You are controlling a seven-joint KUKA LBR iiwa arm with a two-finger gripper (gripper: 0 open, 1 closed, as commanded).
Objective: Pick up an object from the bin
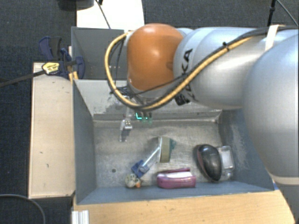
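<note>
Shifting tool [125, 130], open or closed impossible to tell, off bare bin [105, 160] floor toward purple oblong case [176, 179], then descending squarely.

Silver-grey arm [243, 64], orange dome cover [152, 55], yellow-and-black cable [111, 73], black lettering [185, 63], small metal hand [125, 130]
</note>
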